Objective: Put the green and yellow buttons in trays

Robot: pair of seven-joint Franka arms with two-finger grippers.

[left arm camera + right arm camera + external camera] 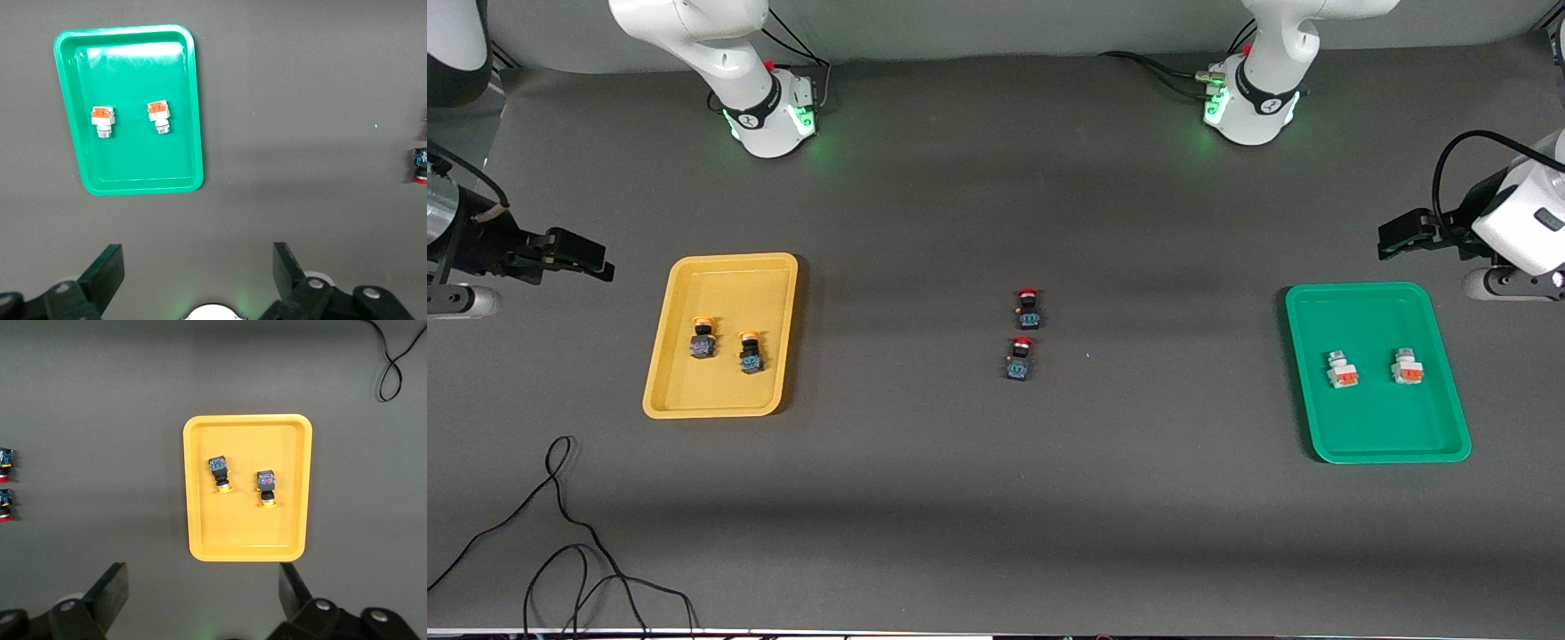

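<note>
Two black-bodied buttons with yellow caps (pixel 703 340) (pixel 751 352) lie in the yellow tray (pixel 729 284) toward the right arm's end. They also show in the right wrist view (pixel 219 472) (pixel 267 486) in that tray (pixel 247 527). Two grey-white buttons with orange blocks (pixel 1342 369) (pixel 1406 366) lie in the green tray (pixel 1369 311). They also show in the left wrist view (pixel 103 120) (pixel 159 115) in that tray (pixel 127 67). My right gripper (pixel 596 262) (pixel 203 590) is open and empty over bare table beside the yellow tray. My left gripper (pixel 1392 238) (pixel 198 273) is open and empty over bare table beside the green tray.
Two black buttons with red caps (pixel 1029 308) (pixel 1021 358) stand mid-table between the trays; the right wrist view (pixel 5 463) shows them too, and one shows in the left wrist view (pixel 419 165). A black cable (pixel 560 533) loops on the table near the front camera at the right arm's end.
</note>
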